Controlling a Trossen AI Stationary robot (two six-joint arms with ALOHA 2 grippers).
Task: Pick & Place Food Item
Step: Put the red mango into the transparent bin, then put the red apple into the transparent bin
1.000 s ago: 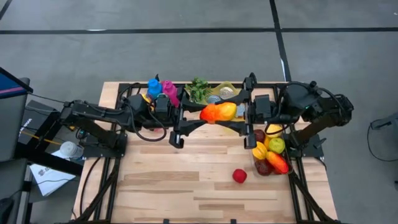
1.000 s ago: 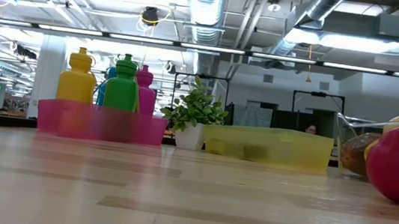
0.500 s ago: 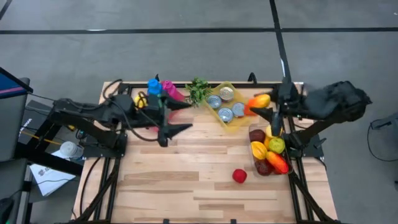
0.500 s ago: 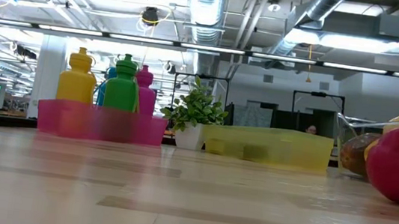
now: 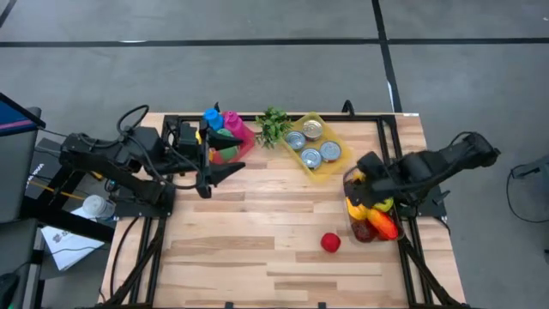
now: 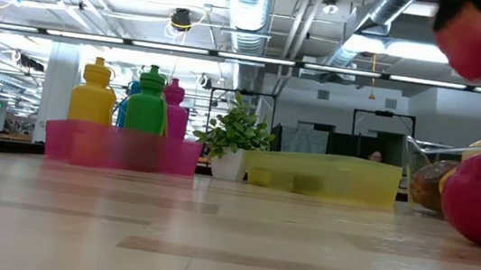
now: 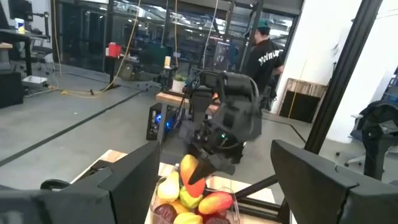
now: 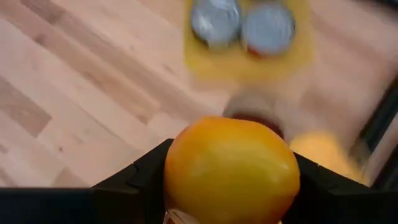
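Yellow tray [image 5: 335, 169] with four cans [image 5: 310, 144], one mango [image 8: 231, 172] in right claw [image 8: 230, 186]

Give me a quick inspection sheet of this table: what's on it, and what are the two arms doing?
Surface: wooden table, bare in the middle.
Job's things: orange-yellow fruit held over the fruit container; red apple loose on the table.
Clutter: yellow tray of cans, pink bin of bottles, small plant.
Grippers: right gripper shut on the fruit; left gripper open, empty, beside the pink bin.
Cables: black loops on the left arm.
Surroundings: a person behind the table.
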